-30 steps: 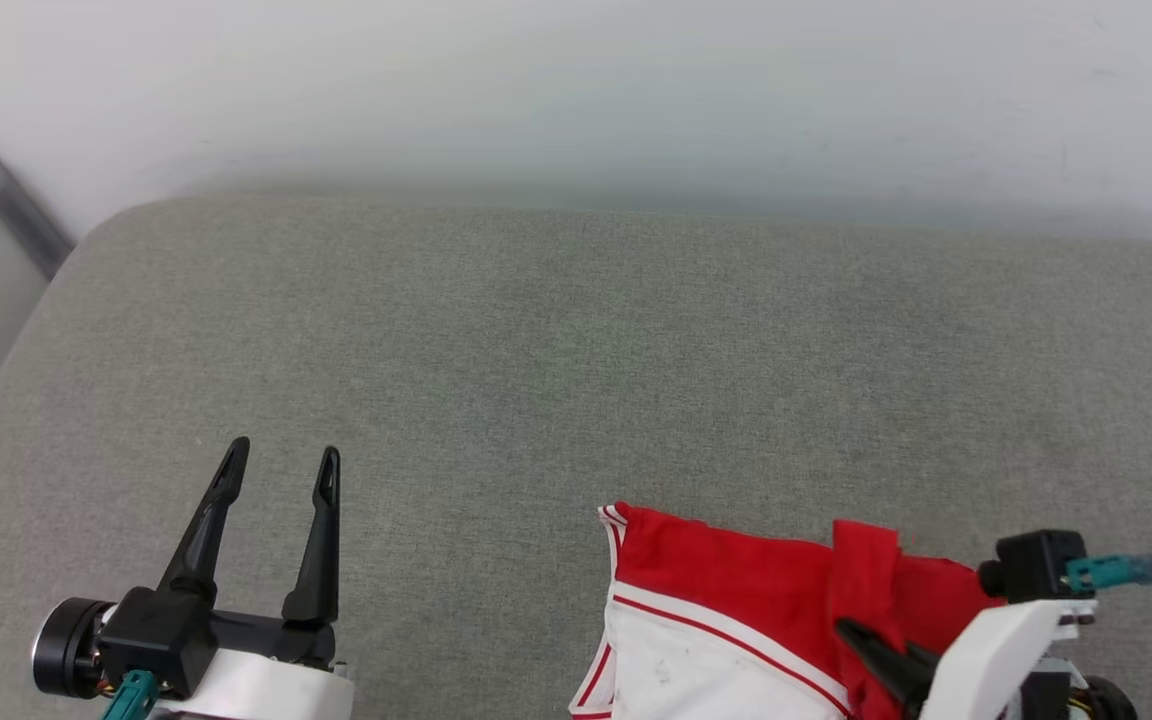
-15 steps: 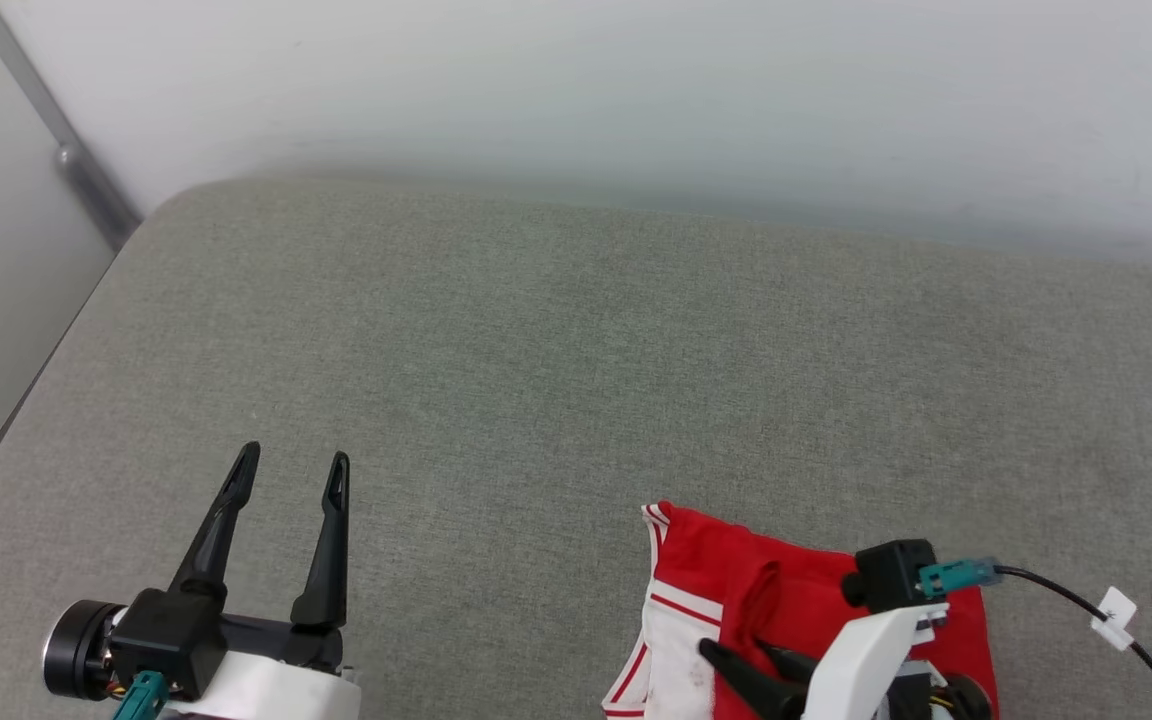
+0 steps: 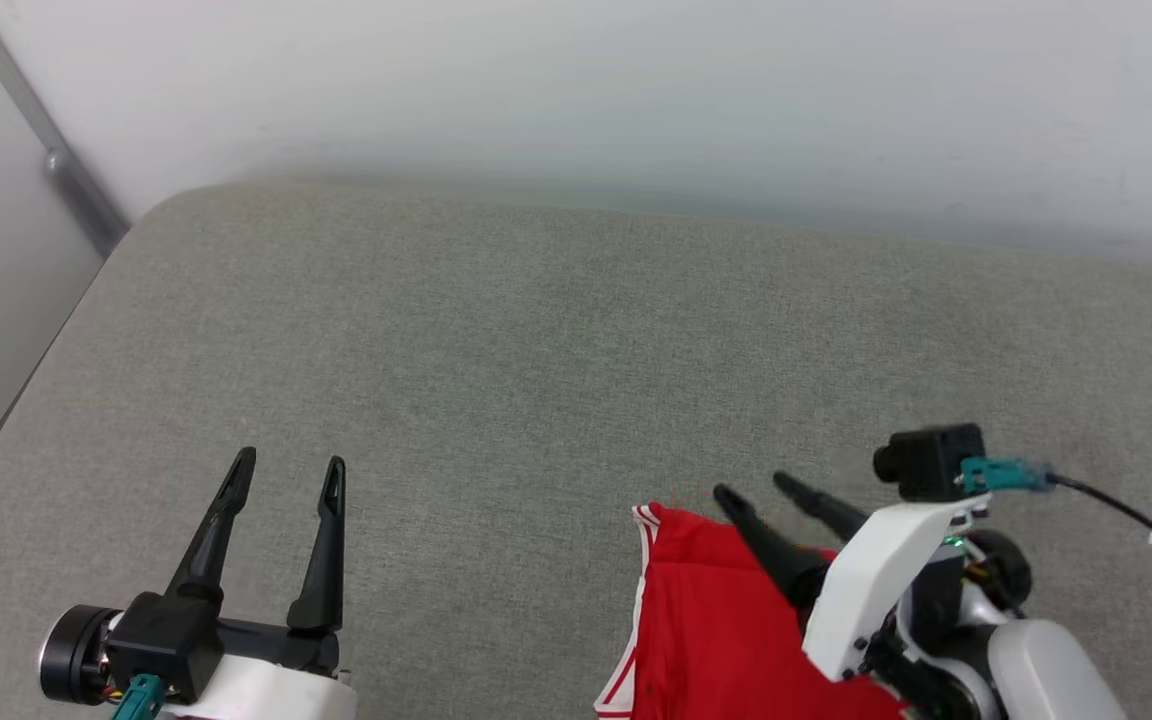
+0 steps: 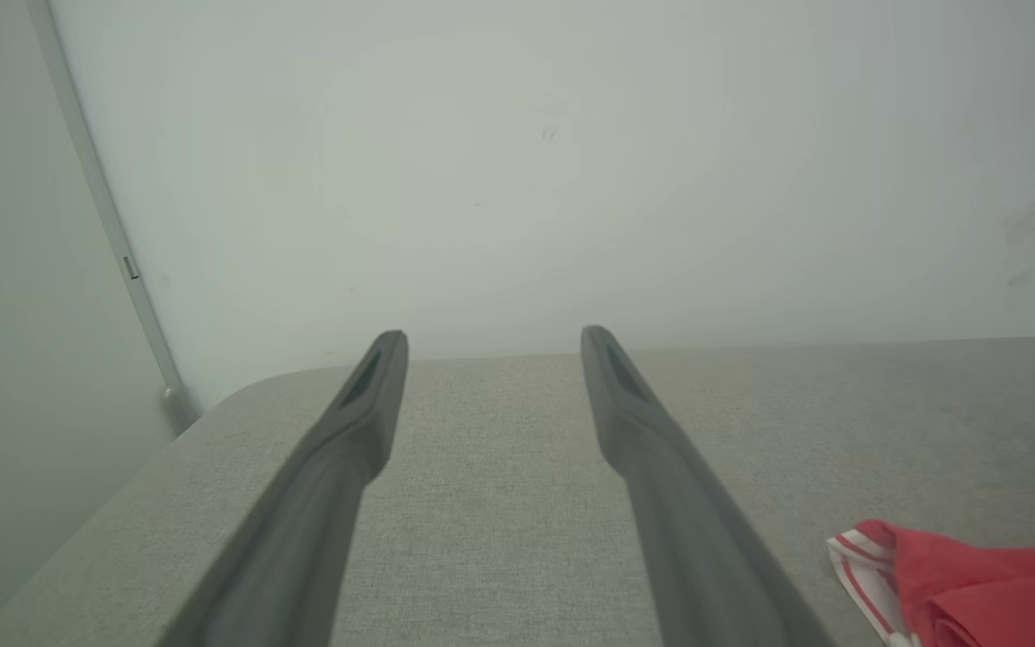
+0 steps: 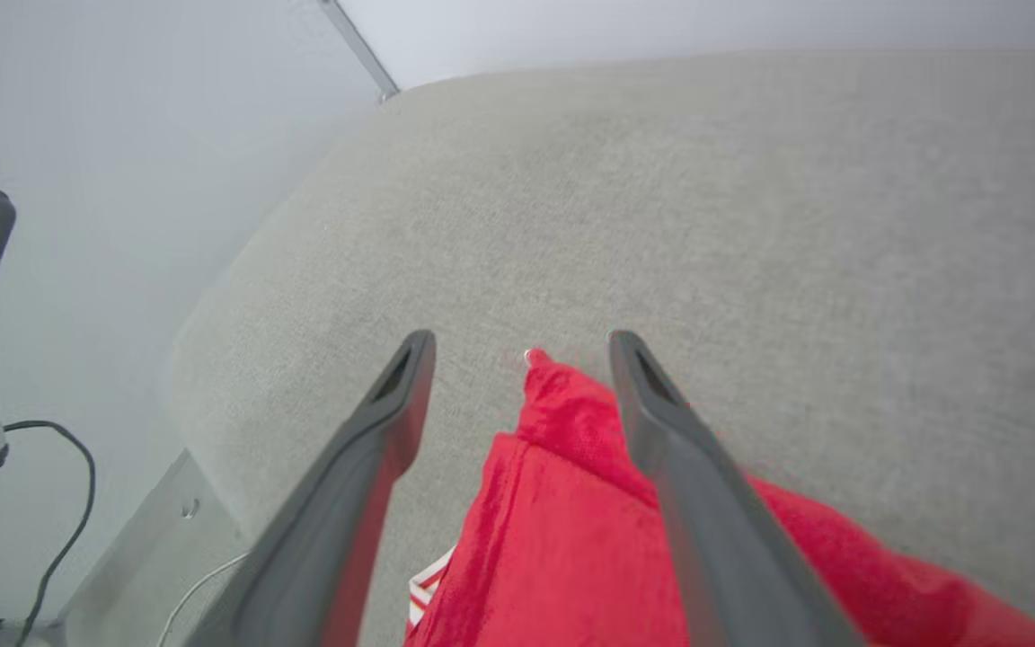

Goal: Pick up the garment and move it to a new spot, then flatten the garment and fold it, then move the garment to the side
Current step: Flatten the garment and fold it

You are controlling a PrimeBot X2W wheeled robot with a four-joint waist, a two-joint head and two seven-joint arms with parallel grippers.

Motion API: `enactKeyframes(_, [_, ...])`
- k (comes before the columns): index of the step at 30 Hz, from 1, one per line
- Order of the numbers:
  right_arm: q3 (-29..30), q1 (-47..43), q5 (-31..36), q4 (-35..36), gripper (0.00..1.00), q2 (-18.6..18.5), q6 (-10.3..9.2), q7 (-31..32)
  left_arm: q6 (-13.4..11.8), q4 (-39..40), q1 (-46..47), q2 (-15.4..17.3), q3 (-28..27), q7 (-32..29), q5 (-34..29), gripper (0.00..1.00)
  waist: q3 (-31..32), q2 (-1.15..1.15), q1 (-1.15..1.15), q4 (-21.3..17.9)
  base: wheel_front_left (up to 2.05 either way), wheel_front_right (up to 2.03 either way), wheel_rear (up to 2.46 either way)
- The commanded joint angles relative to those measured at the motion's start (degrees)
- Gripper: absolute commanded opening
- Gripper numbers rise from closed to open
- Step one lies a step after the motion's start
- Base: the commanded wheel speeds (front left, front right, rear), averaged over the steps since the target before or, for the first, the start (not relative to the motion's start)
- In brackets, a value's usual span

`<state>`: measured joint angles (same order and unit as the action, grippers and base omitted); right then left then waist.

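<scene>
Red jersey cloth, your one garment, lay folded at the near edge of the grey cushion. Your right gripper angled low over it, its two fingers spread wide with a red peak between them, nothing clamped. Your left gripper hovered well apart to the left, fingers wide and empty, pointing toward the pale wall.

The left gripper, fingers spread, hangs over the grey cushion; the garment lies lower right.
</scene>
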<state>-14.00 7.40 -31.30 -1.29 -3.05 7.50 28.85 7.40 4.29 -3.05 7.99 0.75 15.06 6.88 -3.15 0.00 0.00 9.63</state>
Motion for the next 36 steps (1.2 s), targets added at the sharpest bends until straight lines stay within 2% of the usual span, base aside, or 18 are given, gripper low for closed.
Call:
enactKeyframes(1, [1.02, 1.79, 2.73, 0.67, 1.0, -1.33, -0.03, -1.42, 0.08, 0.17, -0.39, 0.02, -0.12, 0.14, 0.2, 1.0, 0.14, 0.0, 0.0, -0.71, 0.0, 0.0, 0.0])
enactKeyframes(3, [2.69, 2.98, 5.56, 0.81, 1.0, -3.07, -0.04, -3.2, 0.08, 0.21, -0.25, 0.07, 0.05, 0.14, 0.23, 1.0, 0.27, 0.0, 0.0, -1.3, 0.0, 0.0, 0.0])
enactKeyframes(5, [4.61, 4.34, 5.58, 1.51, 1.0, -3.88, -0.01, -5.45, 0.08, 0.25, -0.15, 0.15, 0.13, 0.14, 0.3, 1.0, 0.38, 0.0, 0.0, -1.88, 0.0, 0.0, 0.0])
enactKeyframes(6, [7.16, 5.65, 10.67, 2.37, 1.0, -9.61, -0.05, -9.78, 0.08, 0.23, 0.09, 0.28, 0.42, 0.14, 0.49, 1.0, 0.37, 0.0, 0.0, -2.69, 0.0, 0.0, 0.0])
enactKeyframes(9, [9.8, 4.99, 15.67, 3.15, 1.0, -13.26, -0.02, -14.9, 0.07, 0.25, 0.11, 0.15, 0.49, 0.14, 0.66, 1.0, 0.29, 0.0, 0.0, -3.53, 0.0, 0.0, 0.0])
enactKeyframes(12, [14.28, 3.03, 19.44, 3.9, 1.0, -14.94, -0.03, -19.91, 0.08, 0.2, 0.02, 0.06, 0.91, 0.13, 0.78, 1.0, 0.14, 0.0, 0.0, -4.18, 0.0, 0.0, 0.0])
enactKeyframes(19, [23.74, -4.54, 22.29, 7.34, 1.0, -10.83, -0.04, -29.0, 0.07, 0.45, 0.18, -0.42, 1.33, 0.14, 0.91, 1.0, -0.72, 0.0, 0.0, -5.0, 0.0, 0.0, 0.0])
enactKeyframes(25, [26.97, -9.44, 22.93, 11.66, 1.0, -5.58, -0.04, -34.64, 0.08, 0.34, 0.04, -0.63, 2.08, 0.14, 1.3, 1.0, -1.54, 0.0, 0.0, -5.28, 0.0, 0.0, 0.0])
enactKeyframes(36, [25.38, -11.98, 24.33, 11.56, 1.0, -3.96, -0.03, -36.32, 0.08, 0.01, -0.16, -1.08, 3.44, 0.14, 1.0, 1.0, -1.15, 0.0, 0.0, -4.94, 0.0, 0.0, 0.0])
